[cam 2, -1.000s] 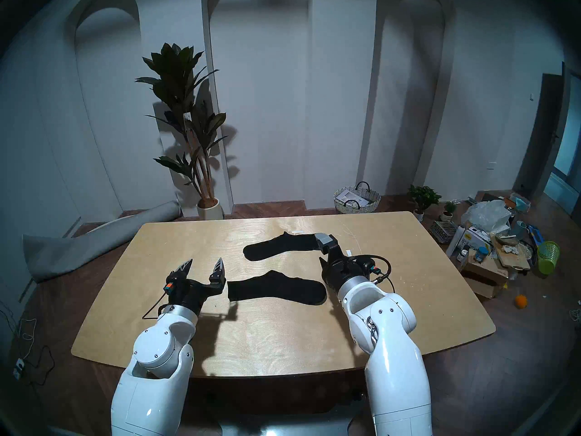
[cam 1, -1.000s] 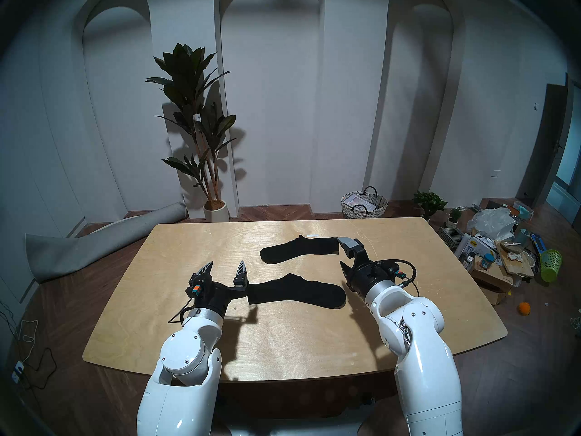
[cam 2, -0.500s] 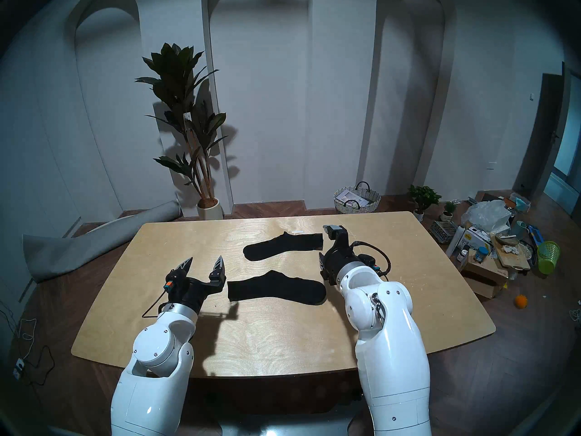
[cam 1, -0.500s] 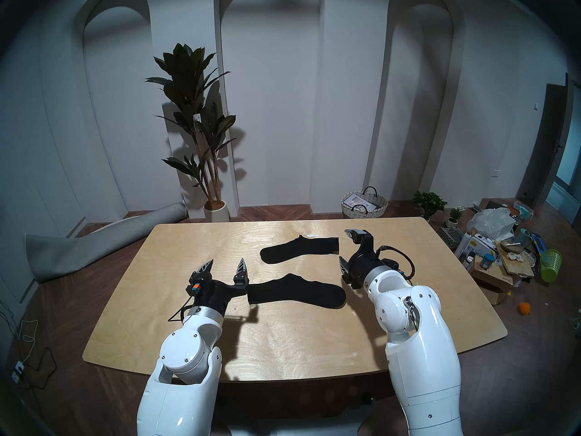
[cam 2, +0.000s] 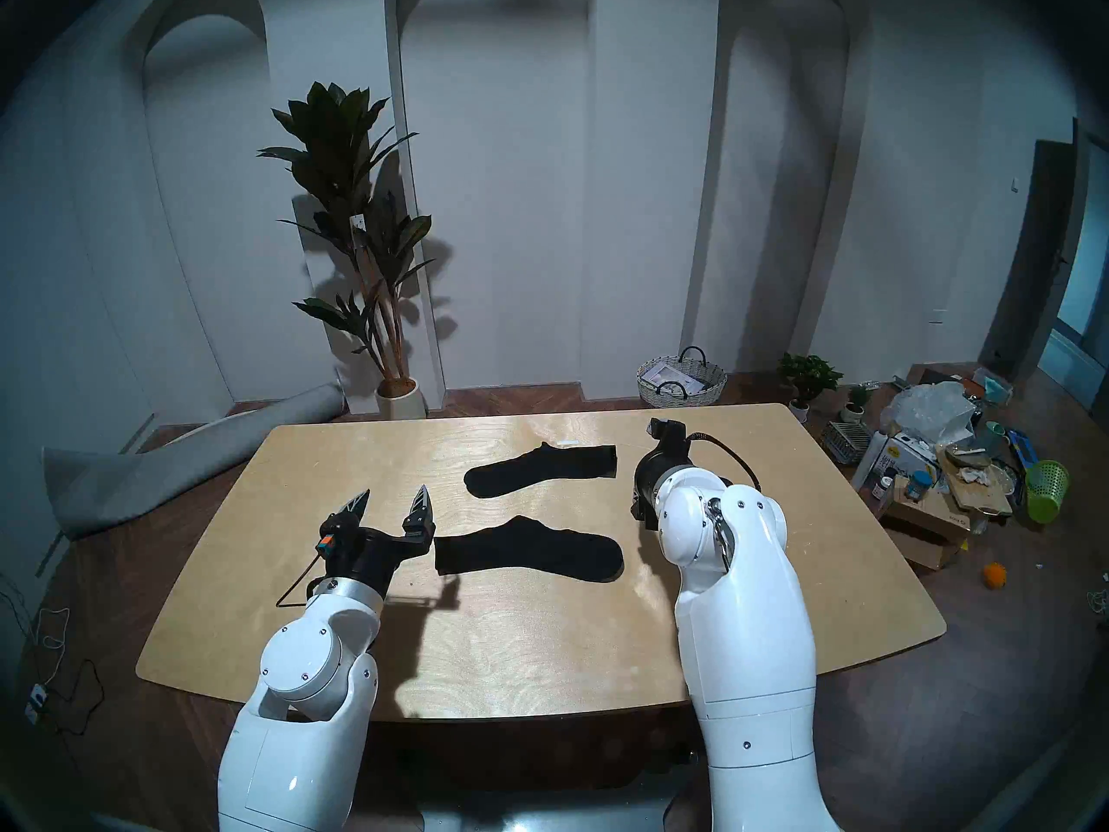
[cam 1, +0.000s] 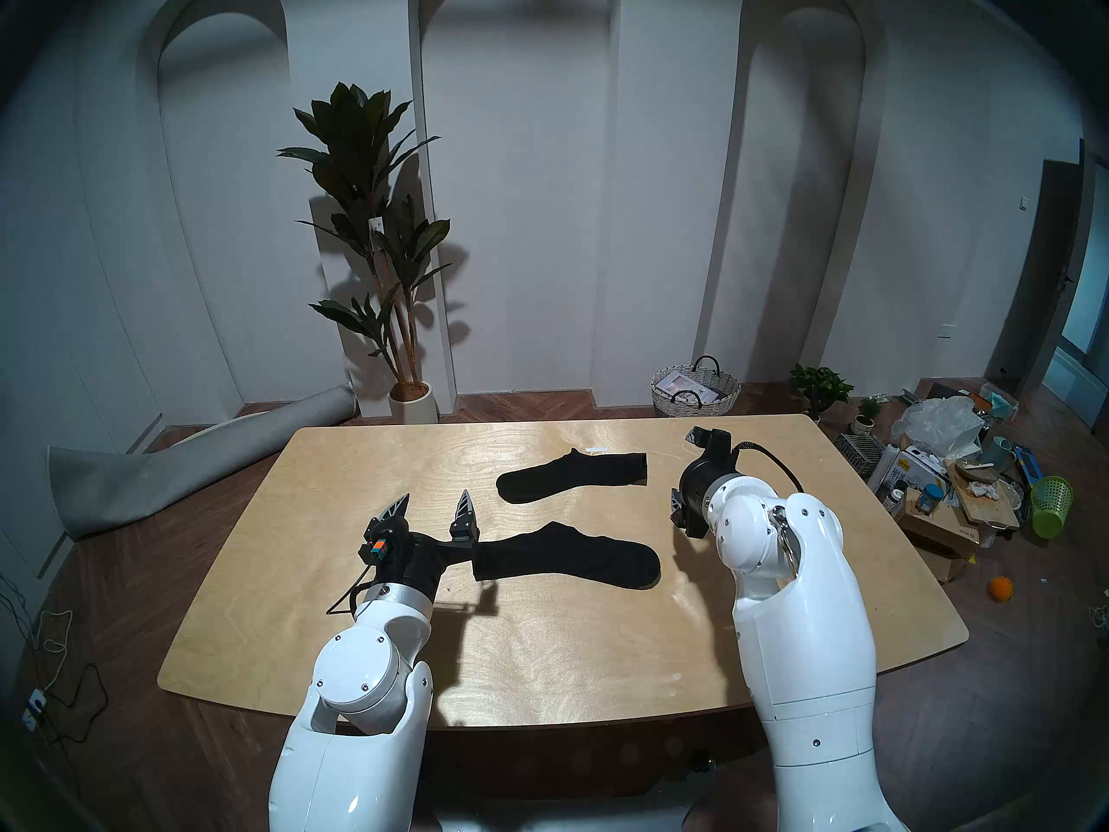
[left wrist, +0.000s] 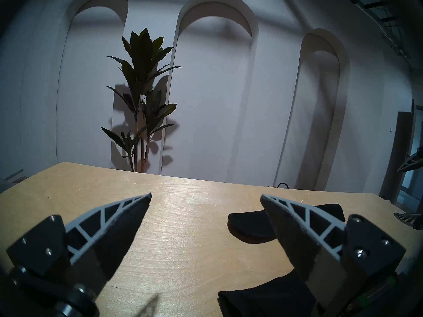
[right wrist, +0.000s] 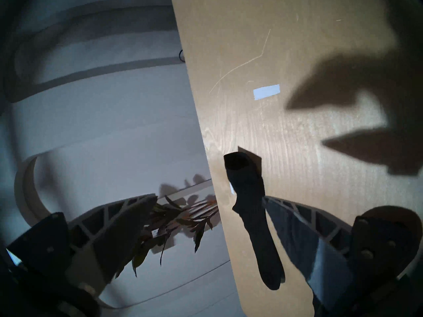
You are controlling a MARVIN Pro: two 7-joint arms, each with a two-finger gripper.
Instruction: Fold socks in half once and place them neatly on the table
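Note:
Two black socks lie flat and unfolded on the birch table (cam 1: 372, 452). The far sock (cam 1: 570, 476) has its cuff to the right. The near sock (cam 1: 570, 557) has its cuff to the left. My left gripper (cam 1: 434, 497) is open and empty, hovering just left of the near sock's cuff. In the left wrist view, the near sock (left wrist: 258, 300) lies under the right finger and the far sock (left wrist: 249, 225) lies beyond. My right gripper (cam 1: 685, 470) is open and empty, turned on its side, right of the far sock's cuff. The far sock also shows in the right wrist view (right wrist: 251, 218).
A white tape strip (cam 1: 597, 449) lies by the far sock, and another shows in the right wrist view (right wrist: 266, 92). Beyond the table stand a potted plant (cam 1: 372, 212), a wicker basket (cam 1: 696, 392), a rolled grey rug (cam 1: 180, 470) and floor clutter (cam 1: 960, 470) on the right.
My right gripper has drawn away from the far sock's cuff, moving right and toward the far edge while the wrist turned. My left arm has edged slightly right. Neither sock has moved.

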